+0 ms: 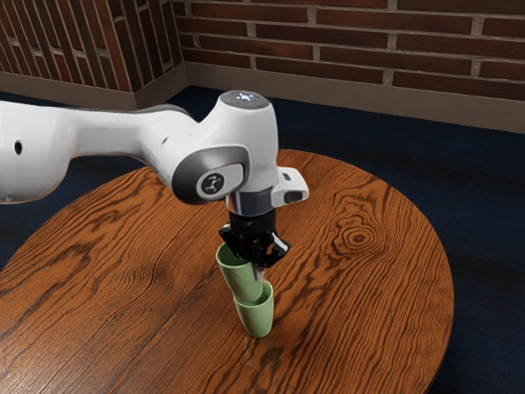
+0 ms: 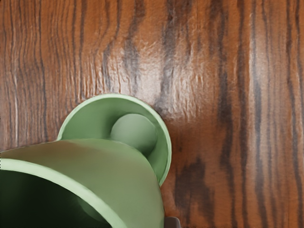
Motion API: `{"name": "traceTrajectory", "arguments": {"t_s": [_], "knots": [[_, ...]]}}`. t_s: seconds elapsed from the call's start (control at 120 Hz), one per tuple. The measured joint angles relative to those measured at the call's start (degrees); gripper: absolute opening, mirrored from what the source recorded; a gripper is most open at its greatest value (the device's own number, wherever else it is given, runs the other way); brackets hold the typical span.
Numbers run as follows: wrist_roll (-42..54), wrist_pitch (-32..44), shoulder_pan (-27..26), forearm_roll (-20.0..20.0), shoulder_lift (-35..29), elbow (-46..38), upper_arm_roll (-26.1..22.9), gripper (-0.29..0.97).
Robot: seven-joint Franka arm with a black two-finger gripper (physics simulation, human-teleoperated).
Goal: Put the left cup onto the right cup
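Holding the left cup [image 1: 239, 275] tilted, my gripper [image 1: 261, 256] is clamped on its rim. Just beneath my hand its base looks to be dipping into the right cup [image 1: 256, 318], standing on the table [image 1: 369, 271]. I judge this the stacking step; next, straighten the cup, lower it, then release.

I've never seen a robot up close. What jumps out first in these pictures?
A big white arm reaches in from the exterior view's left over a round wooden table. Its black gripper pinches a tilted green cup whose base sits in a second green cup standing on the table.
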Motion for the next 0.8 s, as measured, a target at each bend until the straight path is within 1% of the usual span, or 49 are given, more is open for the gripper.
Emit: {"name": "traceTrajectory", "arguments": {"t_s": [0.467,0.8], "knots": [[-1.1,1.5,0.0,-0.1,0.8,-0.1,0.0,-0.10],[-1.4,3.1,0.9,0.2,1.6,0.5,0.0,-0.10]]}}
